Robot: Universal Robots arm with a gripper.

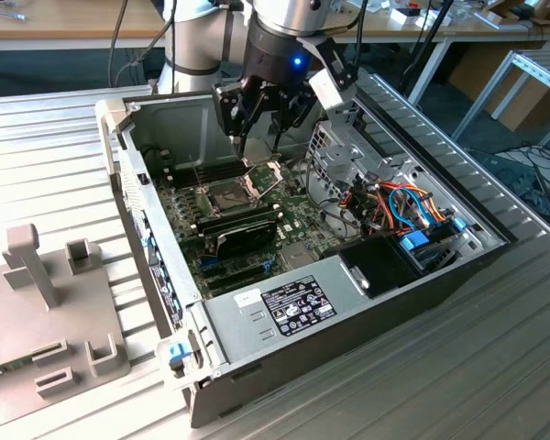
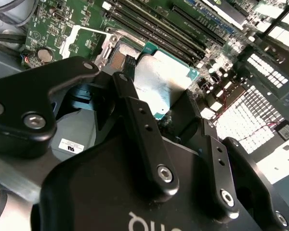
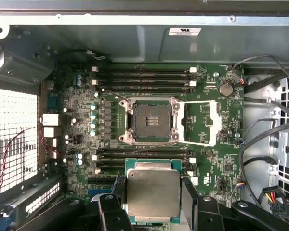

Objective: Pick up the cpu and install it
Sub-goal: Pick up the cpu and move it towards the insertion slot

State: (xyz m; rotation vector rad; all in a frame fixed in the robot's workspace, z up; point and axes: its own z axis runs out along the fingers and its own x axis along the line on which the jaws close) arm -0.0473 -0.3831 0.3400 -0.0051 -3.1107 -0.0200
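Note:
The cpu (image 3: 153,192), a flat square chip with a dull silver-grey top and a green rim, is clamped between my two black fingers (image 3: 189,195). My gripper (image 3: 153,193) is shut on it and holds it in the air above the green motherboard (image 3: 77,115). The bare cpu socket (image 3: 147,120) lies a little ahead of the chip, with its metal frame (image 3: 202,122) swung open beside it. The second wrist view shows the cpu (image 2: 166,79) between the fingers (image 2: 135,110) from behind. In the exterior view the gripper (image 1: 257,128) hangs over the socket (image 1: 231,195) inside the open computer case (image 1: 257,316).
Rows of memory slots (image 3: 144,79) run on both sides of the socket. A black card (image 1: 243,238) sits on the board toward the exterior view's front. A drive cage (image 1: 348,156) and coloured cables (image 1: 403,206) fill the case on the exterior view's right. Grey fixtures (image 1: 46,293) stand outside on the left.

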